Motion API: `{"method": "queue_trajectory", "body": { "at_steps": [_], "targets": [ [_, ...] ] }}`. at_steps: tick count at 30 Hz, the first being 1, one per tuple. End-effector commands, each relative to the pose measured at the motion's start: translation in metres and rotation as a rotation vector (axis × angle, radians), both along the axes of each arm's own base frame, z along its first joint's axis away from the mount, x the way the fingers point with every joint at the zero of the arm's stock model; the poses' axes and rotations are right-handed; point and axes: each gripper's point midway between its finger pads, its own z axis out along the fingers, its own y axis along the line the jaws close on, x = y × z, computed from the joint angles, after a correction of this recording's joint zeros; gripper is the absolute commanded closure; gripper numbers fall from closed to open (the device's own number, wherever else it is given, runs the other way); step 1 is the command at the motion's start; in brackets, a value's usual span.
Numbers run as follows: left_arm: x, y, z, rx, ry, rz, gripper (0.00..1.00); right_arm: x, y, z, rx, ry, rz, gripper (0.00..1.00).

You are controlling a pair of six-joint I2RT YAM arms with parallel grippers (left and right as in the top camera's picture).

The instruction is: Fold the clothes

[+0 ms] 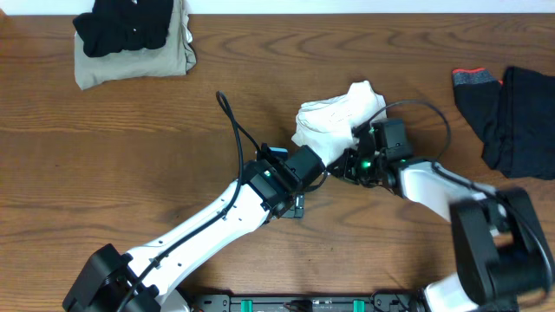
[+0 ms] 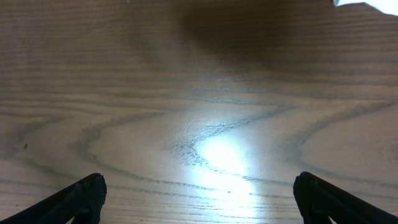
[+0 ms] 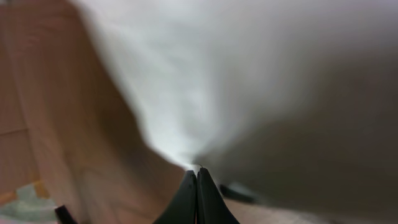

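The white shirt [image 1: 334, 117] lies bunched in a wrinkled heap at the table's middle. My right gripper [image 1: 357, 143] is at the heap's right lower edge. In the right wrist view its fingers [image 3: 196, 177] are shut on a pinch of the white shirt [image 3: 205, 81], which fills the view. My left gripper [image 1: 314, 166] is just below and left of the heap. In the left wrist view its jaws [image 2: 199, 186] are wide open over bare wood, with only a corner of the white shirt [image 2: 367, 5] at the top right.
A black garment [image 1: 130, 26] lies on a folded khaki one [image 1: 139, 68] at the back left. More black garments [image 1: 525, 117], one with a red trim [image 1: 475, 80], lie at the right edge. The two arms meet close together below the shirt.
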Motion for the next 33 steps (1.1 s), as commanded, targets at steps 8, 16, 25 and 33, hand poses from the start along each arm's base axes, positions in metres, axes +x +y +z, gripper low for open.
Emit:
{"method": "queue_trajectory", "body": {
  "at_steps": [8,16,25,33],
  "targets": [
    [0.002,-0.014,0.005,-0.082,-0.004,0.005,0.02,0.027,-0.064,0.135,-0.282,-0.361,-0.144,0.65],
    [-0.001,-0.094,0.02,-0.42,0.019,-0.13,0.02,0.018,-0.171,0.149,-0.367,-0.229,-0.434,0.05],
    [0.006,-0.115,0.029,-0.639,0.085,0.466,0.02,-0.006,-0.241,0.137,-0.321,-0.085,-0.648,0.01],
    [0.032,-0.175,0.047,-0.902,0.057,0.548,0.02,-0.01,-0.25,0.136,-0.324,-0.07,-0.681,0.01]
  ]
}}
